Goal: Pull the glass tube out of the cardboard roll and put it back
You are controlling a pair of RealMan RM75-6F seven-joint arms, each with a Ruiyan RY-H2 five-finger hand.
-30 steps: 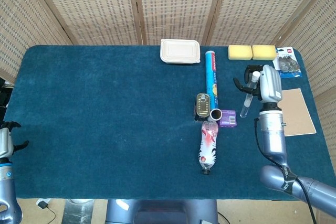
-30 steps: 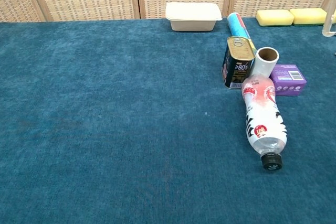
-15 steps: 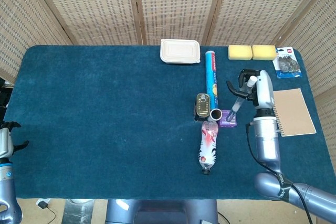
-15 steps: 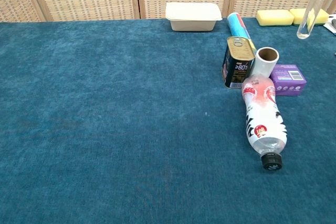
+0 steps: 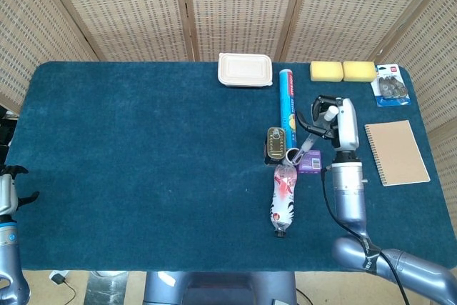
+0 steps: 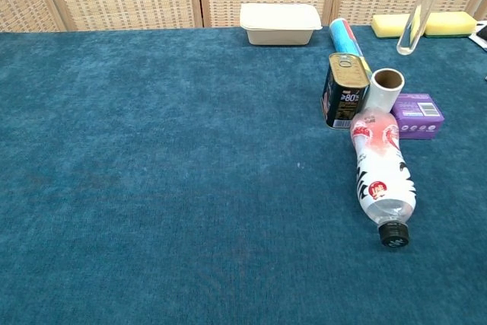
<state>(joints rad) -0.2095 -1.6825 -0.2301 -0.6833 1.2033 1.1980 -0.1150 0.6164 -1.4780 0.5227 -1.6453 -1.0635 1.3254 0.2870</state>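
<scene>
The cardboard roll stands upright on the blue cloth, its open top showing, between a tin can and a purple box. My right hand holds the glass tube in the air, tilted, with its lower end just above and right of the roll's mouth. The chest view shows only the tube, hanging clear above the roll. My left hand rests at the left table edge, fingers spread, holding nothing.
A tin can, a purple box, a lying plastic bottle and a blue foil roll crowd around the cardboard roll. A white lidded container, two yellow sponges, a notebook and a battery pack lie farther off.
My right hand has carried the glass tube leftward from near the notebook to above the cardboard roll, and the tube now tilts more. The left hand has not moved.
</scene>
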